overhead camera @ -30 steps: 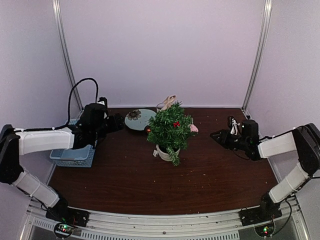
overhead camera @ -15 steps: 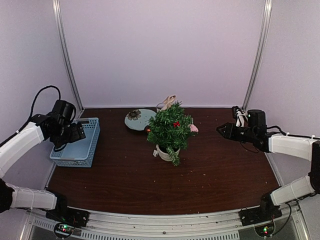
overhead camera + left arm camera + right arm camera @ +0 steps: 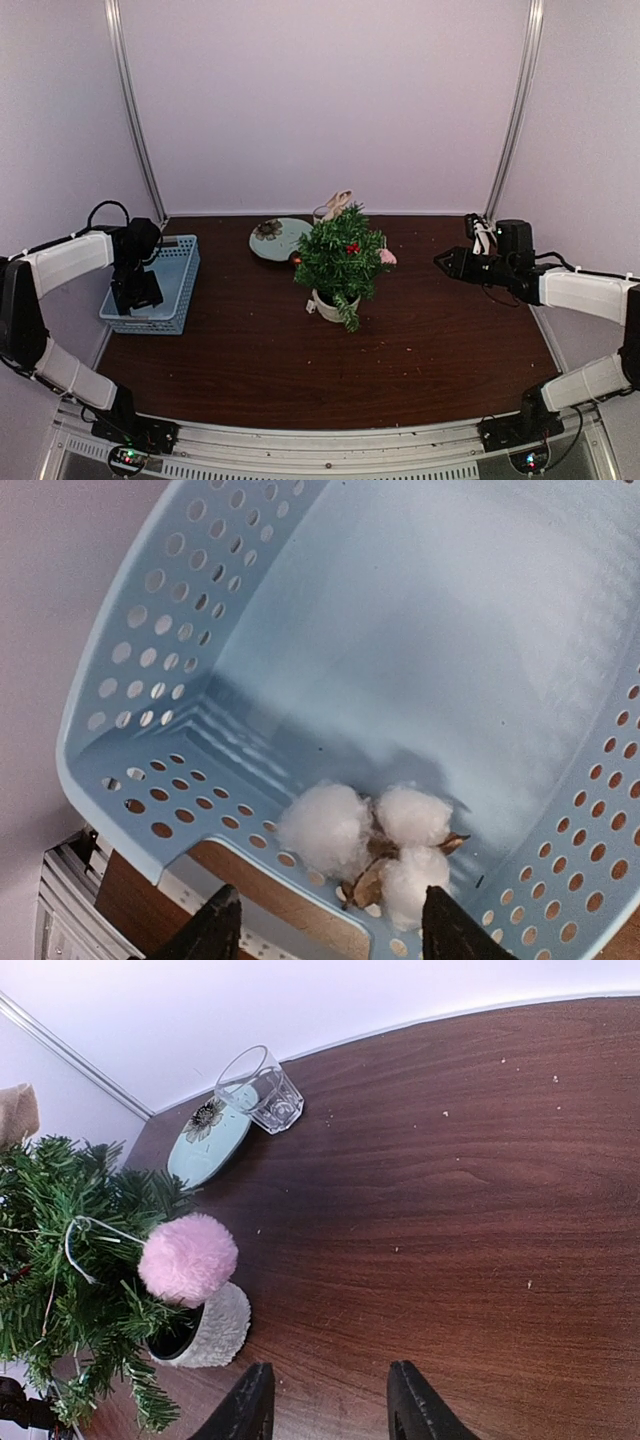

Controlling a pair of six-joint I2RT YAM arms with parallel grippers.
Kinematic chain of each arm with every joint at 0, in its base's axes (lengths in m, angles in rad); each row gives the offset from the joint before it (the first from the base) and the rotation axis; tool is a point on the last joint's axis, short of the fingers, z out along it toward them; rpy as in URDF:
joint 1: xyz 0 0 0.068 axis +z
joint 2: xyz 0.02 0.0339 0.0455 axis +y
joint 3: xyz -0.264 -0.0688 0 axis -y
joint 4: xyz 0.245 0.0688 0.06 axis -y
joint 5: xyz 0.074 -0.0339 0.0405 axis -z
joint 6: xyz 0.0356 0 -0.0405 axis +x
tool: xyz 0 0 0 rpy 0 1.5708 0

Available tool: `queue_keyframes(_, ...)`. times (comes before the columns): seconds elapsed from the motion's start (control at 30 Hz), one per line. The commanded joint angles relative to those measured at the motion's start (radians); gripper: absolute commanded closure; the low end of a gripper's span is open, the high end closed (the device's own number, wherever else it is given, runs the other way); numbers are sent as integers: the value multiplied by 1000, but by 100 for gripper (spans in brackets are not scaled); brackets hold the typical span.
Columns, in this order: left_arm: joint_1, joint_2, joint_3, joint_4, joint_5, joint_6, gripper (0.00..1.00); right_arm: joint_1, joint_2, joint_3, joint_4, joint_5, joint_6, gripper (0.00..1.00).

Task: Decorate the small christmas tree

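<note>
Standing apparently upright, the small christmas tree (image 3: 340, 258).

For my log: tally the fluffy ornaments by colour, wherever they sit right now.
White cotton puffs, on one sprig in the blue basket: 3
Pink pom-pom, hanging on the small christmas tree: 1
Total: 4

Two robot arms set wide apart, jaws parted.
The white-sleeved left arm (image 3: 70, 262) turns its black two-finger left gripper (image 3: 133, 295) straight down, fingertips (image 3: 215, 928) spread and empty; the white-sleeved right arm (image 3: 585, 293) holds its black two-finger right gripper (image 3: 443, 264) level, pointing left, fingers (image 3: 255, 1400) apart.
</note>
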Motion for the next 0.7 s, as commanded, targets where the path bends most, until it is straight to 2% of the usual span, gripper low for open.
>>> queue_keyframes(0.0, 9, 57, 23, 32, 6, -1, 42, -6, -25, 14, 1, -5, -12, 60)
queue_keyframes(0.33, 33, 185, 20, 121, 77, -45, 63, -6, -13, 16, 11, -5, -7, 60)
queue_keyframes(0.53, 35, 260, 26, 179, 113, -64, 65, -6, -16, 22, -1, 0, -12, 60)
queue_keyframes(0.67, 35, 303, 36, 236, 152, -73, 74, -6, -11, 24, 2, 0, -10, 60)
